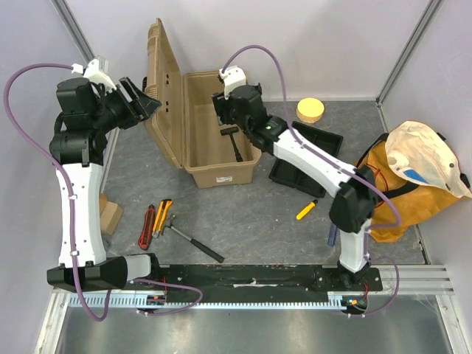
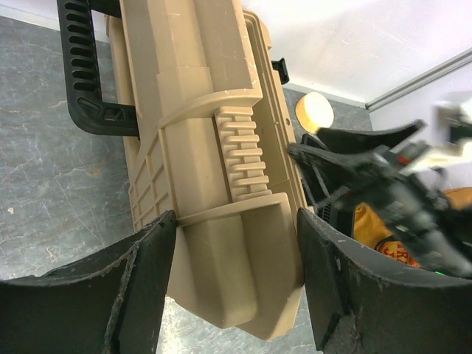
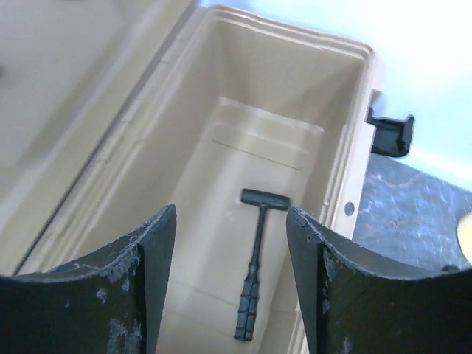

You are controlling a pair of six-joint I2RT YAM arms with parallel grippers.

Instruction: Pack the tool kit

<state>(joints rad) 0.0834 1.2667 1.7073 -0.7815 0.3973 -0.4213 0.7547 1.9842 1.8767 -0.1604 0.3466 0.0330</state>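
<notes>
Tan toolbox (image 1: 193,122) sits at far middle of the grey surface (image 1: 258,214), lid swung up and open on its left side, black handle (image 2: 85,70) on lid's outer face. Orange-yellow fabric bag (image 1: 413,177) slumps at the right edge. Black inner tray (image 1: 306,158) lies out of the box, on the surface just right of it. Left gripper (image 2: 236,243) is spread, at the lid; contact or hold can't be told. Right gripper (image 3: 230,243) hangs over the open box, jaws apart, empty. Black hammer (image 3: 256,273) lies flat on the box floor below it. Second hammer (image 1: 195,243) lies toward near edge, left of middle. Just left of it: red knife (image 1: 147,226) and orange-handled pliers (image 1: 162,216), side by side. Small yellow tool (image 1: 307,210) lies right of middle, near the right arm. Blue-handled tool (image 1: 332,236) mostly hidden behind that arm. Yellow disc (image 1: 310,110) near far edge, right of the box.
</notes>
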